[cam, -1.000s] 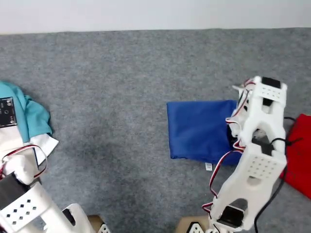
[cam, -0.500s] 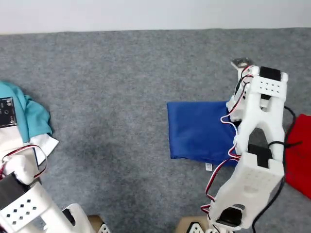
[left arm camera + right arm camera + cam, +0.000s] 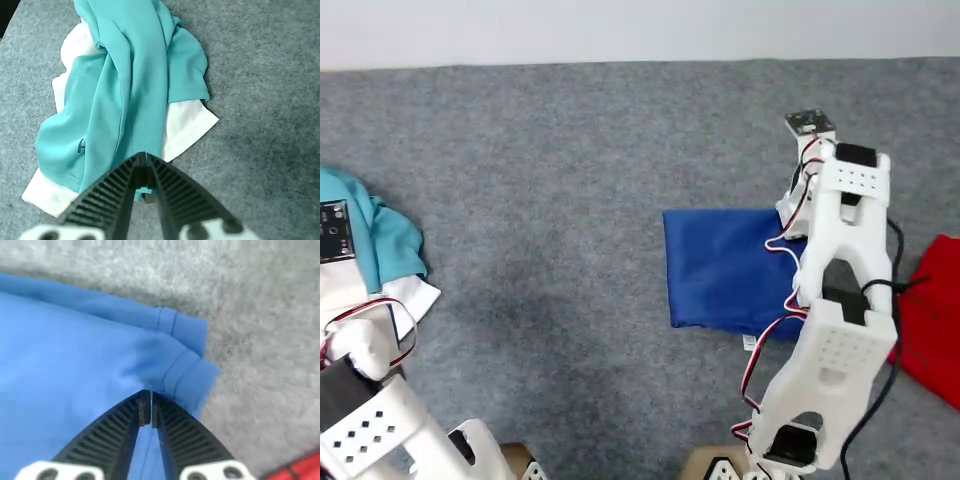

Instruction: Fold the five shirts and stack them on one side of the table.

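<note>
A folded blue shirt [image 3: 725, 265] lies flat right of the table's middle. My right arm [image 3: 840, 290] stretches over its right edge. In the right wrist view my right gripper [image 3: 148, 402] is shut, its tips just above the blue shirt [image 3: 75, 355] near a hemmed corner. A red shirt [image 3: 932, 320] lies at the right edge, partly behind that arm. At the left edge a crumpled teal shirt [image 3: 135, 85] rests on a white shirt [image 3: 187, 125]. My left gripper [image 3: 145, 161] is shut with its tips over the teal fabric.
Grey carpet-like cloth [image 3: 550, 180] covers the table, with open room between the blue shirt and the left pile. My left arm's base [image 3: 380, 425] stands at the near left corner. A pale wall runs along the far edge.
My right arm has stretched toward the far side of the table along the blue shirt's right edge. The shirts and the left arm have not moved.
</note>
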Robot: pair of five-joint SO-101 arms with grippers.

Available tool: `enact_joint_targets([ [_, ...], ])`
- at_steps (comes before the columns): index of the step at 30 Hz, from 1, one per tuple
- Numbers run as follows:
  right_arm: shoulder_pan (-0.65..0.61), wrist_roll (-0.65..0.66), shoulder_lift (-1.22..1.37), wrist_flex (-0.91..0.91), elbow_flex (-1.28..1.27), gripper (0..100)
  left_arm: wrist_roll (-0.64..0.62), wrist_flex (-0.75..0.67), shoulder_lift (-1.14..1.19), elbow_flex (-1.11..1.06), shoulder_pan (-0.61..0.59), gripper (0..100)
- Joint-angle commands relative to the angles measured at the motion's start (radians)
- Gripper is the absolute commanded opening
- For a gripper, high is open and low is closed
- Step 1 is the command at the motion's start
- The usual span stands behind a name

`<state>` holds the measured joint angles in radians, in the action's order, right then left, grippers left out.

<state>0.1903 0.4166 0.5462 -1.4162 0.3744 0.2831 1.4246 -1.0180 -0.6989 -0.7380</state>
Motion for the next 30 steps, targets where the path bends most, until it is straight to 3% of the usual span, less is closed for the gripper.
enact_joint_targets([
  [1,-0.005,0.002,-0.124,-0.062,0.072,0.9,0.000,-0.018,-0.014,0.036,0.003,0],
  [6,0.010,0.002,-0.128,-0.051,0.071,0.9,0.000,-0.020,-0.009,0.033,0.003,0],
  [15,0.002,0.002,0.068,0.166,0.094,0.9,0.000,-0.015,-0.014,0.033,0.005,0],
  [26,-0.038,-0.097,-0.162,-0.248,0.187,0.9,0.000,-0.015,-0.014,0.033,0.002,0],
  [30,-0.044,-0.201,-0.206,-0.351,0.186,2.2,0.000,-0.015,-0.014,0.033,0.003,0],
])
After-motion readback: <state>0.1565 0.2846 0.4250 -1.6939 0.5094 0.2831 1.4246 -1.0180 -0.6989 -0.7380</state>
